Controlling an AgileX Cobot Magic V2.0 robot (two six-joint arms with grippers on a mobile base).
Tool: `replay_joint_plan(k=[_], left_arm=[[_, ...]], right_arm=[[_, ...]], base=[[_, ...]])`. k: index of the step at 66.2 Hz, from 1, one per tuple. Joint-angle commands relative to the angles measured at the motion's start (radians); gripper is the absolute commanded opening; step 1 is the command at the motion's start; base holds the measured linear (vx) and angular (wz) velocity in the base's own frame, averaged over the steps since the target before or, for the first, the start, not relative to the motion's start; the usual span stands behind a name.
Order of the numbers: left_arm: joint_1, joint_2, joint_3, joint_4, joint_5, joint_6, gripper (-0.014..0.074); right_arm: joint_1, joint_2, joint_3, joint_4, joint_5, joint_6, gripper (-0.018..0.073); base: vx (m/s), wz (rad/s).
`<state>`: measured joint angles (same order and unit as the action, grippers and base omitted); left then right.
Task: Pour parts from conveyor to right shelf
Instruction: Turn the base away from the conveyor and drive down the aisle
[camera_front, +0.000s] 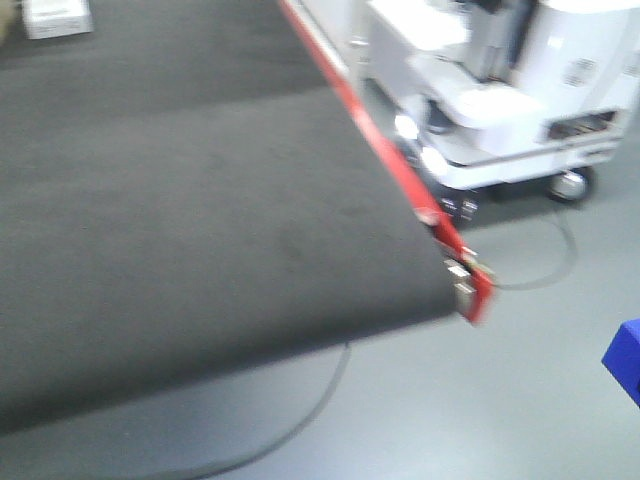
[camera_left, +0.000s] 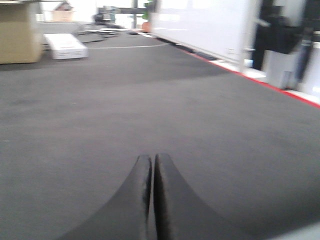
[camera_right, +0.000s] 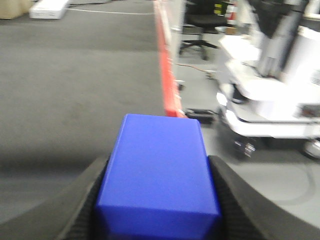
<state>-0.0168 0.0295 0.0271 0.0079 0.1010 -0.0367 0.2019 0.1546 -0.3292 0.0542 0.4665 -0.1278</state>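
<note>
One blue part (camera_right: 160, 150) is pinched in the right pincer (camera_right: 159, 175); left pincer (camera_left: 151, 167) pressed together

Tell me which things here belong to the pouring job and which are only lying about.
Belonging to the job: blue block, conveyor belt.
Lying about: white box, cardboard box, white wheeled machine, office chair, floor cable.

Blue block (camera_right: 157, 170) between right fingers (camera_right: 240, 202)
</note>
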Motion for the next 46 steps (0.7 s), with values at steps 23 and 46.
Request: replay_joint_plan(k=[23,46], left_arm=[[-0.006,0.018,-0.02,-0.008,-0.078,-0.008,-0.0006],[-0.006,0.018,-0.02,-0.008,-0.078,-0.008,-0.0006]], right_arm=[[-0.005,0.009,-0.029,-0.008,-0.084,-0.005,-0.0005],[-0.005,0.009,-0.029,-0.008,-0.084,-0.005,-0.0005]], base=[[-0.4,-0.81],[-0.38,-0.88]])
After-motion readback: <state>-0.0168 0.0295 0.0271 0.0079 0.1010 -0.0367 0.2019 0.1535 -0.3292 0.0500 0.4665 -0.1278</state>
